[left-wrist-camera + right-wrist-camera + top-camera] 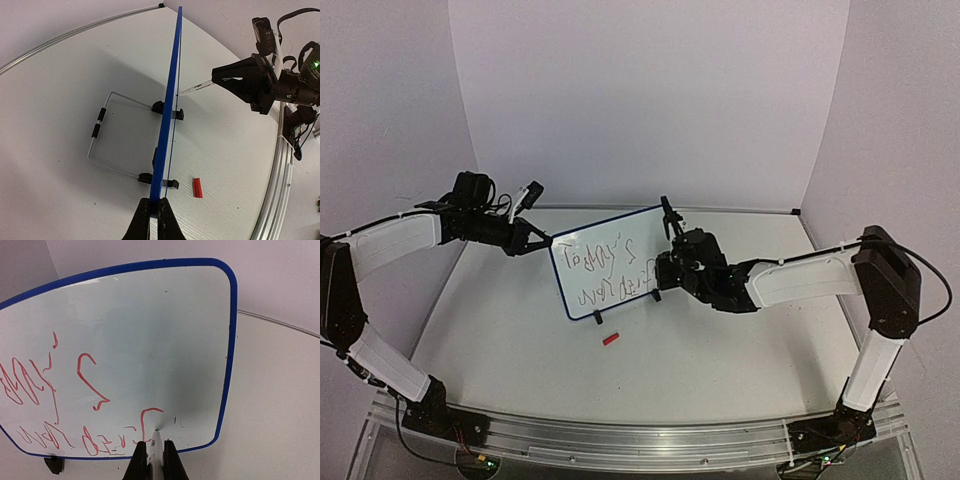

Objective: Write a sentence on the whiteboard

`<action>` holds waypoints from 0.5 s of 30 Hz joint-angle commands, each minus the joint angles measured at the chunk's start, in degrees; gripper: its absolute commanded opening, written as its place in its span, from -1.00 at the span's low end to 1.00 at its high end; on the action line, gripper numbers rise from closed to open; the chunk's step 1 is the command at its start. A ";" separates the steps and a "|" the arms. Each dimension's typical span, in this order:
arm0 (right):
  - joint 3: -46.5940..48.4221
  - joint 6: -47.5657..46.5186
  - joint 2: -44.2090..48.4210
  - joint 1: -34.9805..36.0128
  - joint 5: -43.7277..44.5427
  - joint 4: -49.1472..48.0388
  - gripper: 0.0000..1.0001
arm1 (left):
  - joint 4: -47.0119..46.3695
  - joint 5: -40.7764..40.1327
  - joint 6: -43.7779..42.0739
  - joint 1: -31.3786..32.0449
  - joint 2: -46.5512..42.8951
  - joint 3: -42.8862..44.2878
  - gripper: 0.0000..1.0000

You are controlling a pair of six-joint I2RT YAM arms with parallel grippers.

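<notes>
Whiteboard [150, 330] stands upright mid-table [720, 350], its left edge pinched by the left gripper [154, 206]. The right gripper [155, 444] clasps a marker [197, 88], tip touching the red sentence's [605, 270] lower row.

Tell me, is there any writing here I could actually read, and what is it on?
"Today's": first row of the sentence, red handwriting on the whiteboard.
Second row: too scrawly to read for certain, perhaps "wonderfu".
Print on the marker: too small to read.
</notes>
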State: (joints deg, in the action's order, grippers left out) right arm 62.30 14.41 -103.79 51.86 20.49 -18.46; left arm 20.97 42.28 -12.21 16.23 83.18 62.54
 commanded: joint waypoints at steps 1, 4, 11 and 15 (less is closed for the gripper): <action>2.29 -0.44 -2.07 -0.40 0.74 -1.05 -1.00 | 0.58 -0.27 -0.94 0.37 -1.17 1.64 -1.00; 2.30 -0.23 -3.07 -0.37 0.22 -0.62 -1.00 | 0.65 -0.27 -0.98 0.32 -1.17 1.64 -1.00; 1.67 -0.10 -3.90 -0.40 1.90 -0.20 -1.00 | 0.65 -0.27 -0.94 0.26 -1.13 1.54 -1.00; 2.56 -1.58 -3.41 -0.44 3.88 0.25 -1.00 | 0.67 -0.27 -0.99 0.36 -1.26 1.53 -1.00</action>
State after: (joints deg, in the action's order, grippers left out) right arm 62.67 14.22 -106.83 51.79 21.04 -17.89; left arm 20.99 42.28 -12.19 16.23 83.18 62.54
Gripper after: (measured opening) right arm 0.073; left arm 0.032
